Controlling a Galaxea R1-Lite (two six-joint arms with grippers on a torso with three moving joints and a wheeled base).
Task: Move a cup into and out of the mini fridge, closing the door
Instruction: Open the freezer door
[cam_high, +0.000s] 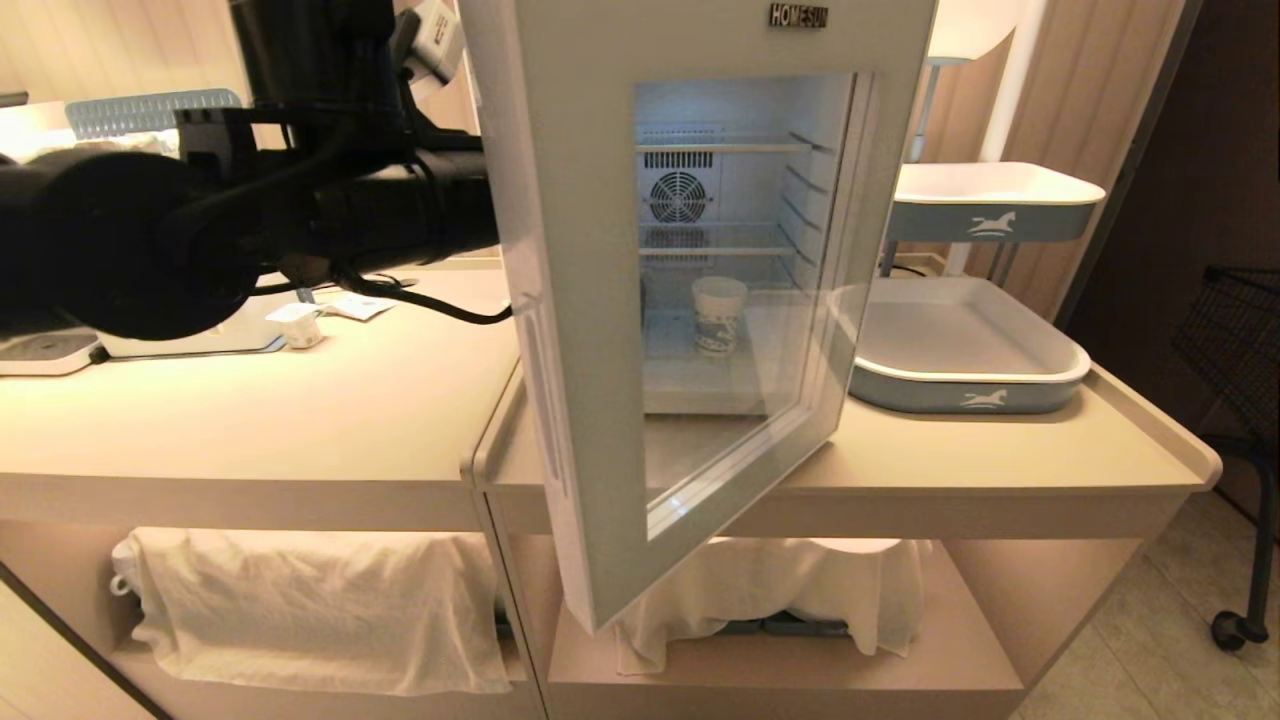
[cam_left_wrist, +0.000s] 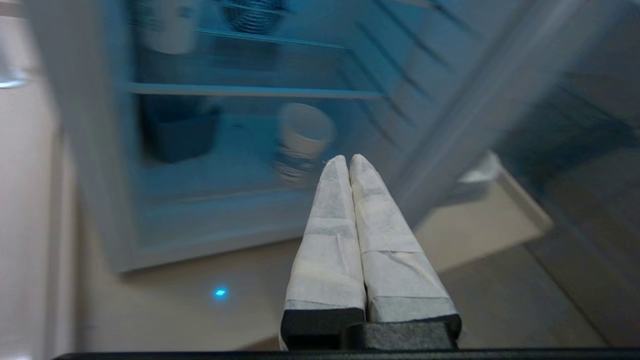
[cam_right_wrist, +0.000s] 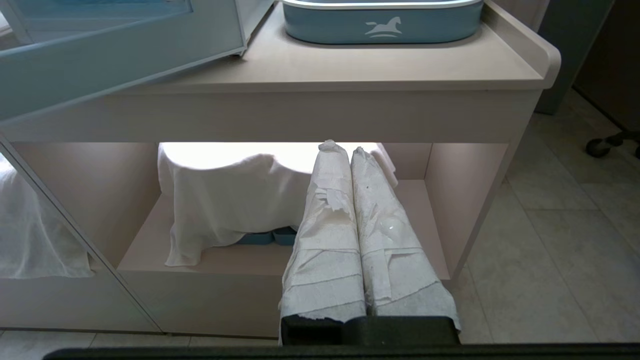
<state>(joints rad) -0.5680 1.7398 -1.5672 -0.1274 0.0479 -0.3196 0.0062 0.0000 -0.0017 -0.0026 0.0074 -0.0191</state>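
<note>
Cup (cam_high: 718, 314) sitting inside the mini fridge (cam_high: 730, 260) on its floor, door (cam_high: 600, 330) standing ajar over the surface (cam_high: 300, 410), left hand (cam_left_wrist: 348, 159) pinching shut on nothing, right hand (cam_right_wrist: 340, 148) hanging low, closed and empty.

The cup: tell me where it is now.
In the head view, the cup stands inside the mini fridge, on its floor below the rear fan, behind the open door.

A hotel-style room's refreshment corner: a HOMESUN mini fridge (cam_high: 700, 250) with glass door (cam_high: 600, 400) stands on a beige tabletop (cam_high: 300, 420) beside stacked blue-and-white serving trays (cam_high: 960, 375), with curtains (cam_high: 1080, 100) behind, cloth-draped shelves (cam_high: 780, 670) beneath and a tiled floor (cam_high: 1150, 650).
</note>
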